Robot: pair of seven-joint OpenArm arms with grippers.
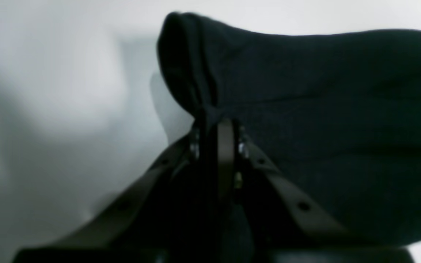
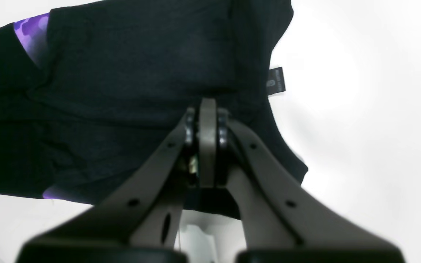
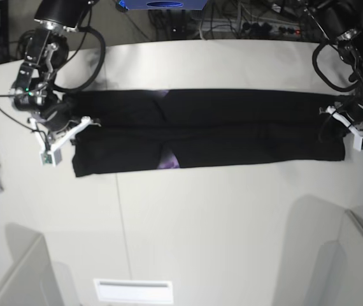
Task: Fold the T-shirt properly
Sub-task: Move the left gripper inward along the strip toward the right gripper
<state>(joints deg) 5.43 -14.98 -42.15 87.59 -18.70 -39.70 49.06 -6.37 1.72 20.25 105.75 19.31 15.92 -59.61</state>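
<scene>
Black T-shirt (image 3: 232, 131) in the left clenched claw

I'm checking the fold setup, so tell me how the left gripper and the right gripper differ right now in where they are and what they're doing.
The left gripper pinches a plain black end of the T-shirt, at the base view's right. The right gripper hovers shut and empty over the opposite end, where purple print peeks out and a small tag hangs nearby. The cloth bunches up into a hump at the left gripper; at the right gripper it lies flatter. Both are shut over the white table.

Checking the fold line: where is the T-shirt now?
In the base view the T-shirt lies in a long band across the table's middle, reaching between the two grippers.
</scene>
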